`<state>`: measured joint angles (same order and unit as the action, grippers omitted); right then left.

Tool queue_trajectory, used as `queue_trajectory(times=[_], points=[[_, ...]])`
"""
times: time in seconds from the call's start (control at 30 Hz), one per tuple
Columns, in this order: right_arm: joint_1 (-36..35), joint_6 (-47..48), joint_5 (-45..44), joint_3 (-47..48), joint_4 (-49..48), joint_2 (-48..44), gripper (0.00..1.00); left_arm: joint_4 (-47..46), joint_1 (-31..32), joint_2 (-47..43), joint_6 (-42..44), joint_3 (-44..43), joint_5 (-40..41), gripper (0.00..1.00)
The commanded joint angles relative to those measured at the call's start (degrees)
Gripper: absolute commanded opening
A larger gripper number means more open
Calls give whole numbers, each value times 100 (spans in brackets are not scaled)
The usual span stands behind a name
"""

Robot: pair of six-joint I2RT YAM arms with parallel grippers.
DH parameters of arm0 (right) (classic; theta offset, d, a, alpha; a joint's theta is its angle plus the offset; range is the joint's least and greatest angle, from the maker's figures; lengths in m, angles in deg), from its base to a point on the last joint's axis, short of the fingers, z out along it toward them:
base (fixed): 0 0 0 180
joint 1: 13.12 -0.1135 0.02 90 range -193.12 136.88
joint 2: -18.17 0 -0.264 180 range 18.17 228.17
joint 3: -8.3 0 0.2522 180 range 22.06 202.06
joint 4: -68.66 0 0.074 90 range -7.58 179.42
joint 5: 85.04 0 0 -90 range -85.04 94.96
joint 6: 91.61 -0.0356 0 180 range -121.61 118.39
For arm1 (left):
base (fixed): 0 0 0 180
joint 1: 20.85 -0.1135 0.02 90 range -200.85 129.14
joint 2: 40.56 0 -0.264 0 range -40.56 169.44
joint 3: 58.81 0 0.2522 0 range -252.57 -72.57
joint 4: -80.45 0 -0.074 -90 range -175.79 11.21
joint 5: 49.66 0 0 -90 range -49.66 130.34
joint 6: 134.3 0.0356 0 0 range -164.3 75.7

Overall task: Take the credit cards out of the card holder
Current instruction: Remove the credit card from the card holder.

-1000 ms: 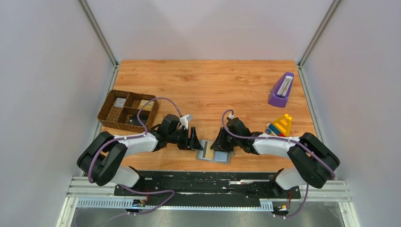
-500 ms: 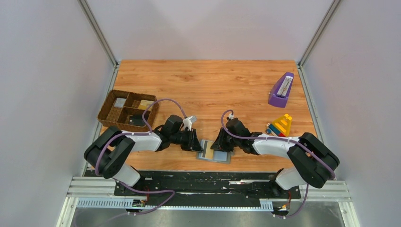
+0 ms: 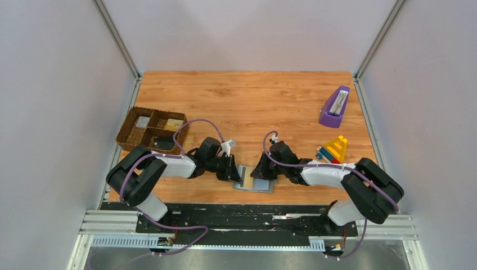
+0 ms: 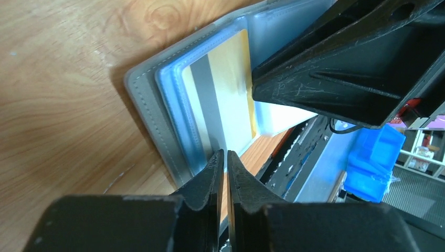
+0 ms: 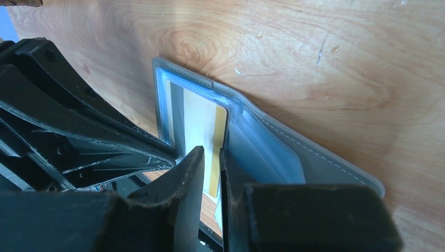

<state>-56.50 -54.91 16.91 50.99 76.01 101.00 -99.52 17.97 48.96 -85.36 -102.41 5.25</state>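
Left hand [image 4: 224,153] nearer the card holder [image 4: 141,94], jaws from wide apart to nearly together.

Open card holder [image 5: 315,163], tan card [image 5: 199,123] inside, right hand [image 5: 211,157] nearly closed

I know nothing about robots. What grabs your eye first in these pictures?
The left pincer and right pincer, black and nearly closed, meet over an open grey card holder at the near edge of the table. A gold card shows in its pocket. A purple metronome stands far right.
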Motion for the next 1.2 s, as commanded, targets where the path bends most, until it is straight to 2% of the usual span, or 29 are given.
queue_trajectory(times=[0.0, 0.37, 0.6, 0.73, 1.17], points=[[-13, 21, -225, -42, -134, -210, 19, 50, 86, 223, 232, -188, 89, 14], [-30, -152, -359, -6, 197, -220, 21, 412, 149, 5, 375, -183, 267, 13], [-98, -189, -294, 37, 124, -12, 21, 1148, 151, -279, 574, -470, 428, 12], [-119, -227, -268, 27, 46, 13, 21, 967, 151, -201, 508, -426, 306, 10], [-84, -372, 194, -367, -1289, 200, 16, 878, 169, 29, 442, -181, 293, 9]])
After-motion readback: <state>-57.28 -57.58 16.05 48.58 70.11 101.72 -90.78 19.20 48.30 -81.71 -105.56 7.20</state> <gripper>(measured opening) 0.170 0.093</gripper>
